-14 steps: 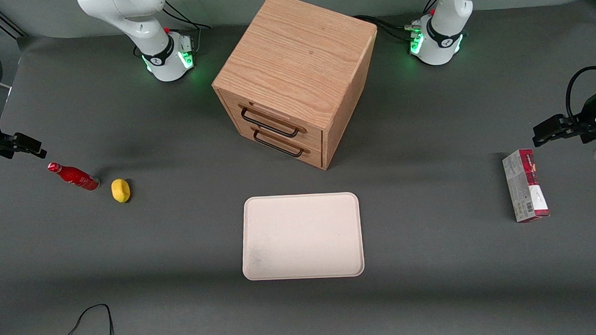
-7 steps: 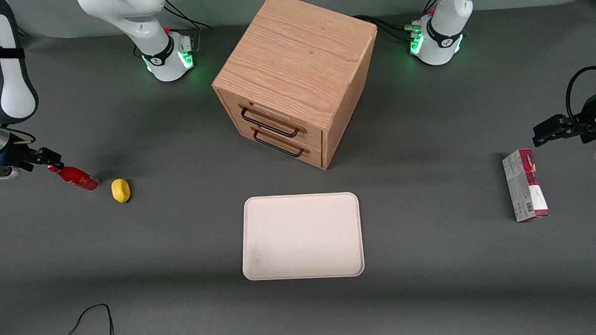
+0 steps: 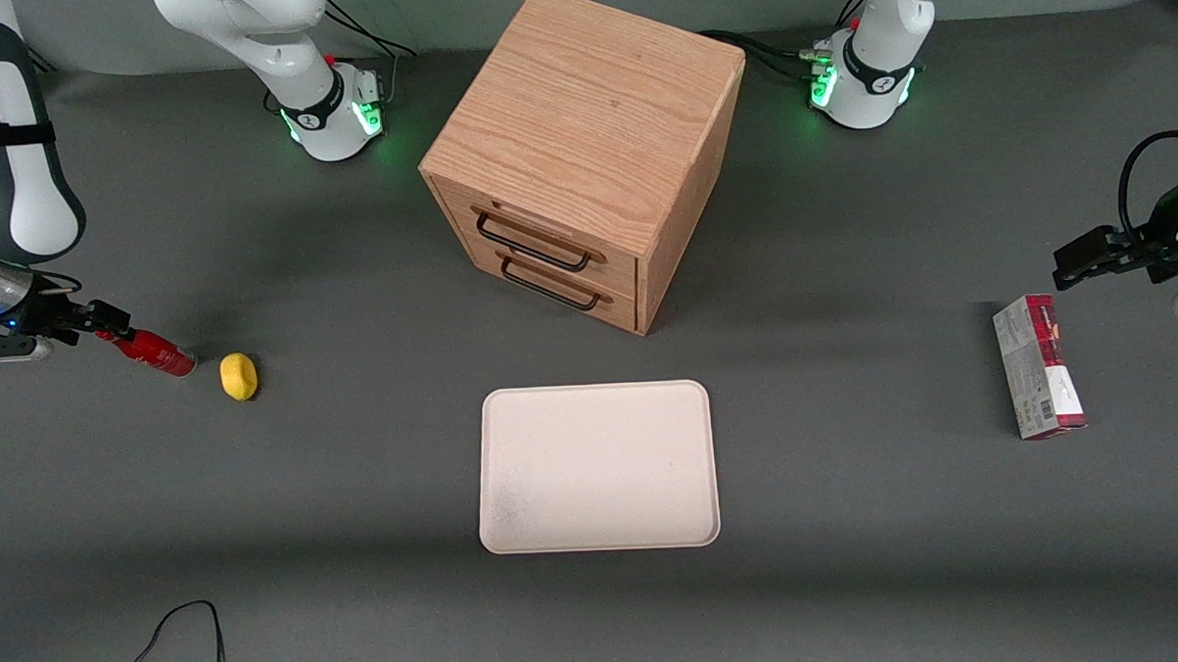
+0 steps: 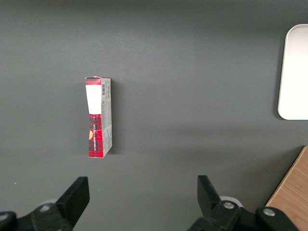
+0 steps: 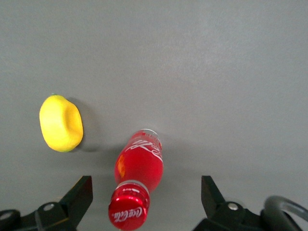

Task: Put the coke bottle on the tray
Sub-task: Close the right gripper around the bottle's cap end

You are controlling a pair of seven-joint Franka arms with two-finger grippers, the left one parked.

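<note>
The coke bottle (image 3: pixel 156 353) lies on the grey table at the working arm's end, a slim red bottle beside a yellow lemon. In the right wrist view the bottle (image 5: pixel 138 168) shows from above, its red cap between my two fingers. My right gripper (image 3: pixel 104 320) is open and hangs just above the cap, touching nothing; in its own wrist view the gripper (image 5: pixel 144 192) has wide-spread fingers (image 5: pixel 78 196). The cream-white tray (image 3: pixel 599 468) lies flat mid-table, nearer the front camera than the cabinet; one tray edge shows in the left wrist view (image 4: pixel 294 72).
A yellow lemon (image 3: pixel 239 376) lies beside the bottle, also in the right wrist view (image 5: pixel 61 123). A wooden two-drawer cabinet (image 3: pixel 583 145) stands mid-table. A red-and-grey carton (image 3: pixel 1038 379) lies toward the parked arm's end. A black cable (image 3: pixel 178 629) loops at the front edge.
My right arm has come in toward the bottle, and the open gripper now sits over its cap. The bottle, lemon and tray have not moved.
</note>
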